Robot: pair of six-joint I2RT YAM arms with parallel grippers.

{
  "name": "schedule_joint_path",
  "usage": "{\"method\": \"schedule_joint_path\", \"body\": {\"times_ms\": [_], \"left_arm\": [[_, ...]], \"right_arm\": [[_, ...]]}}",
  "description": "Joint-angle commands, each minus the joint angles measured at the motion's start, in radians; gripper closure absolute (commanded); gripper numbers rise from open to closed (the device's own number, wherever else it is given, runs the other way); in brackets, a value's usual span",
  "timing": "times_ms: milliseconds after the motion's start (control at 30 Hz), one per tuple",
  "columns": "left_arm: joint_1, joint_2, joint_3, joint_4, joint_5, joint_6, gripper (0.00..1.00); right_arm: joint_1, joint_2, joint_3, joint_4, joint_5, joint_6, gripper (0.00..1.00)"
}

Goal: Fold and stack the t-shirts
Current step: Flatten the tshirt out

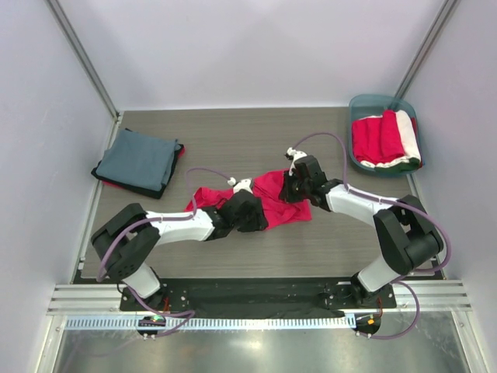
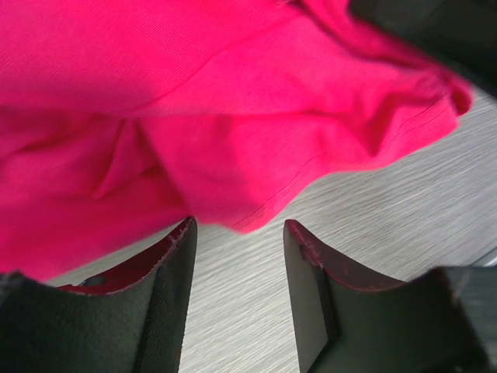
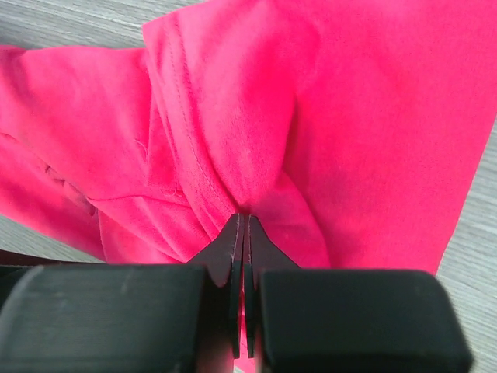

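Note:
A crimson-red t-shirt (image 1: 273, 189) lies crumpled in the middle of the table. My right gripper (image 1: 299, 185) is at the shirt's right part. In the right wrist view my right gripper (image 3: 245, 217) is shut, pinching a bunched fold of the red t-shirt (image 3: 373, 116). My left gripper (image 1: 247, 211) is over the shirt's lower middle. In the left wrist view my left gripper (image 2: 237, 225) stands open with bare table between the fingers, and the red t-shirt's hem (image 2: 264, 210) lies just beyond the tips. A folded blue-grey t-shirt (image 1: 140, 159) tops a small stack at the back left.
A teal tub (image 1: 365, 101) stands at the back right corner, holding red and white shirts (image 1: 384, 140). Pale walls close in the wood-grain table (image 1: 233, 132) on the left, back and right. The arm bases sit along the near edge.

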Motion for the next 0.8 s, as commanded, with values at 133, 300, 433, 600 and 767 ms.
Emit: {"method": "schedule_joint_path", "body": {"times_ms": [133, 300, 433, 600, 767], "left_arm": [[-0.002, 0.046, 0.077, 0.055, 0.008, -0.002, 0.70], [-0.002, 0.010, 0.074, 0.021, -0.031, 0.019, 0.96], [-0.001, -0.064, 0.068, -0.038, -0.067, 0.031, 1.00], [0.034, -0.161, 0.022, -0.080, -0.066, 0.030, 1.00], [0.053, -0.254, -0.015, -0.134, -0.115, 0.054, 1.00]], "right_arm": [[-0.014, -0.080, -0.039, 0.099, 0.028, 0.028, 0.99], [-0.046, -0.122, -0.072, 0.122, 0.039, 0.050, 0.99], [-0.080, -0.149, -0.103, 0.141, 0.066, 0.077, 0.99], [-0.126, -0.185, -0.144, 0.154, 0.094, 0.108, 0.99], [-0.185, -0.226, -0.192, 0.154, 0.181, 0.156, 0.99]]}}
